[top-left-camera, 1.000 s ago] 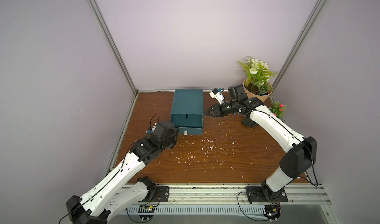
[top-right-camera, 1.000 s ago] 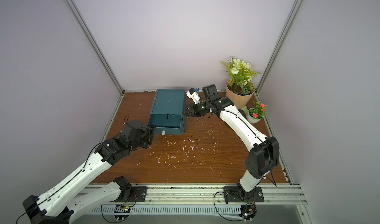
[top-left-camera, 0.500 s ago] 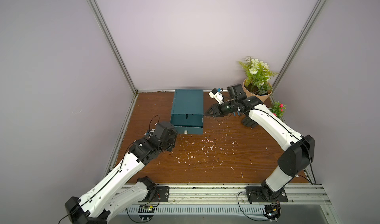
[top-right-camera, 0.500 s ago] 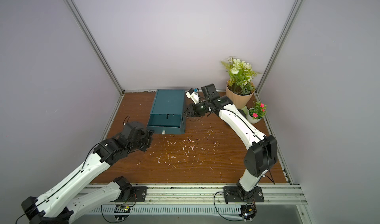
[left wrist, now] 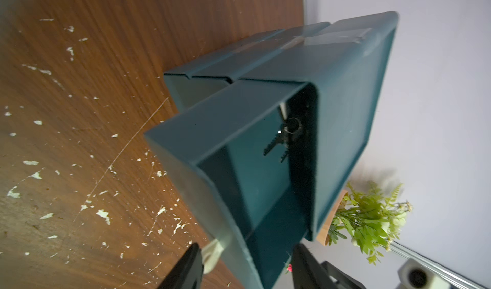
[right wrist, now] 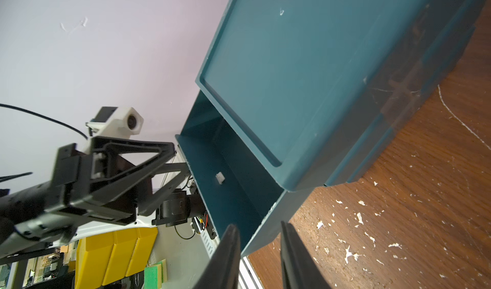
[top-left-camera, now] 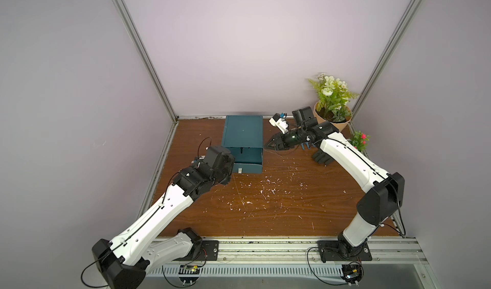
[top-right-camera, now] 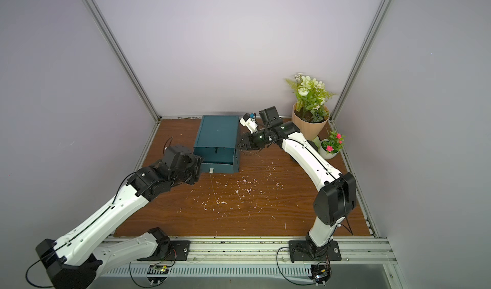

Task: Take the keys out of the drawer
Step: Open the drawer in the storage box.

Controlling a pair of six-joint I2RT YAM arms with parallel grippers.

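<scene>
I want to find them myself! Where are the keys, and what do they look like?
Look for the teal cabinet at the back of the wooden table; its drawer is pulled out toward the front. Inside, right by the cabinet's opening, lie the keys. They are a small dark bunch with jagged teeth on a round ring, the only thing showing in the drawer.

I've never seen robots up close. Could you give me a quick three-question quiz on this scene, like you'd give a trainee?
1. True or false: the drawer is pulled partway out of its teal box.
2. Where do the keys lie? A) inside the drawer B) on the table C) in the flowerpot
3. Fill in: the ___ tool is at the drawer's front face.
Key: 1 true; 2 A; 3 left tool.
</scene>
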